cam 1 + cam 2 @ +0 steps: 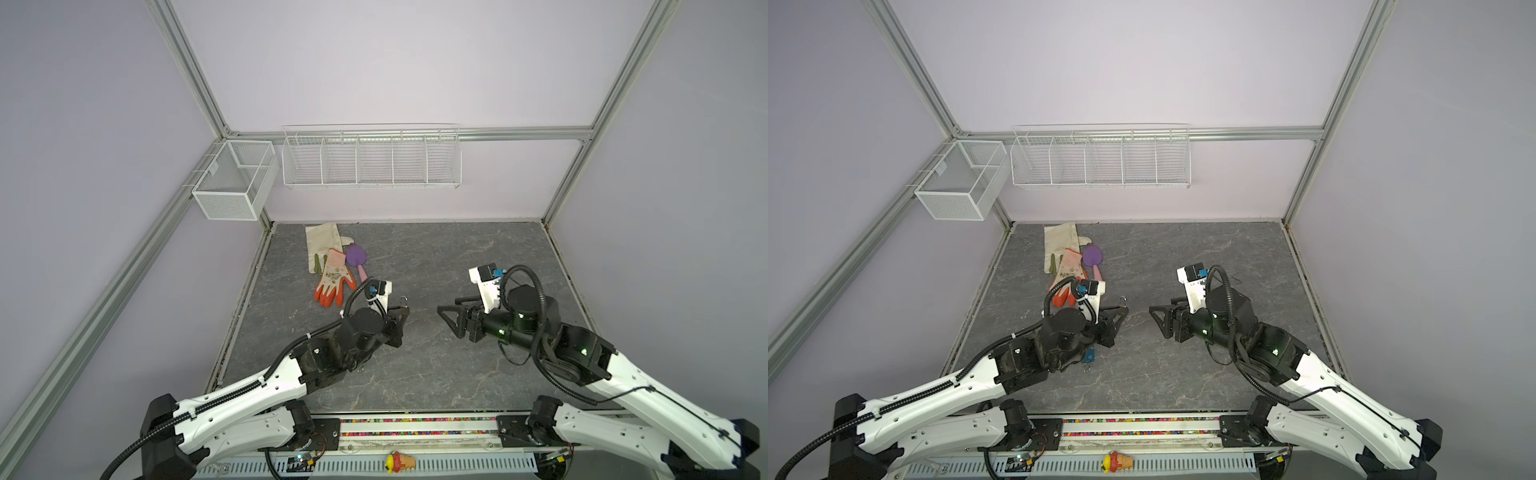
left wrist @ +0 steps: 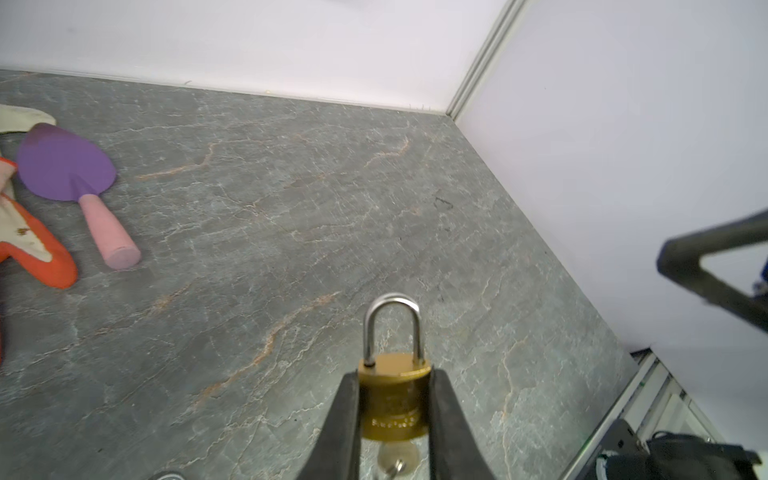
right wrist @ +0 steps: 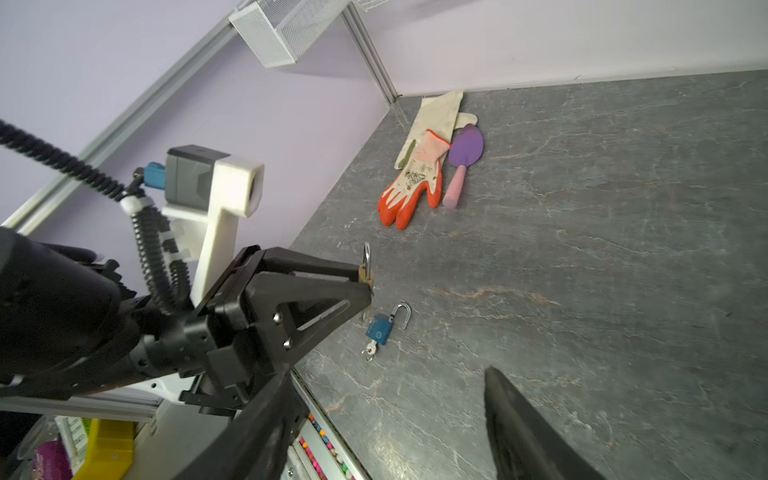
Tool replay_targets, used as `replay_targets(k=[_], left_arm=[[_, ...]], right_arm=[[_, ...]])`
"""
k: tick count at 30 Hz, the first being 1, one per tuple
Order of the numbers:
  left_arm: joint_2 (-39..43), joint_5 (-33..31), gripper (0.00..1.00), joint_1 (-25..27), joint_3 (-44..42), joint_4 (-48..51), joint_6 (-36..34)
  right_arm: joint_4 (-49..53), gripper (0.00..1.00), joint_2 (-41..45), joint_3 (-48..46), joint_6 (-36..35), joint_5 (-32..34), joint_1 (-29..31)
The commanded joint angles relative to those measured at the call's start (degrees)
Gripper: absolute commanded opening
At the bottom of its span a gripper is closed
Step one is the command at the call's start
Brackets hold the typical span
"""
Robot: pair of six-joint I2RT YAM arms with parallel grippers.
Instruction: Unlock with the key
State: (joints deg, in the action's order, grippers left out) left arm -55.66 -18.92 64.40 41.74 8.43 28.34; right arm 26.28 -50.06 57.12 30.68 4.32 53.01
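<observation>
Brass padlock (image 2: 394, 399) has a silver shackle (image 2: 393, 297) and key (image 2: 397, 456) inserted.

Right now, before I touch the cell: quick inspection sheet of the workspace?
Surface: grey stone-look tabletop, no spills seen.
Job's things: brass padlock held off the table, key in its keyhole; blue padlock lying on the table, shackle looks open, keys in it.
Clutter: orange glove overlapping cream glove, purple trowel beside them.
Grippers: left gripper shut on brass padlock; right gripper open, empty.
Cables: black conduit along each arm, no snag seen.
Surroundings: wire rack and mesh basket on the walls.
</observation>
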Motion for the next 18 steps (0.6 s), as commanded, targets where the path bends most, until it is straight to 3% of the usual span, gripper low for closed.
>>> replay_targets(k=[1, 10, 18], left_arm=[[-0.9, -3.1, 0.0, 2.8, -1.8, -10.2, -6.2], [-6.6, -5.6, 0.0, 7.1, -9.5, -27.8, -12.9], [-8.3, -6.7, 0.0, 7.2, -11.4, -33.0, -15.3]], right_arm=[[8.5, 0.77, -2.6, 4.0, -4.1, 2.0, -0.4], [19.4, 0.84, -15.3, 16.5, -9.7, 1.2, -0.7], [21.3, 0.86, -22.5, 21.3, -11.1, 2.2, -1.1]])
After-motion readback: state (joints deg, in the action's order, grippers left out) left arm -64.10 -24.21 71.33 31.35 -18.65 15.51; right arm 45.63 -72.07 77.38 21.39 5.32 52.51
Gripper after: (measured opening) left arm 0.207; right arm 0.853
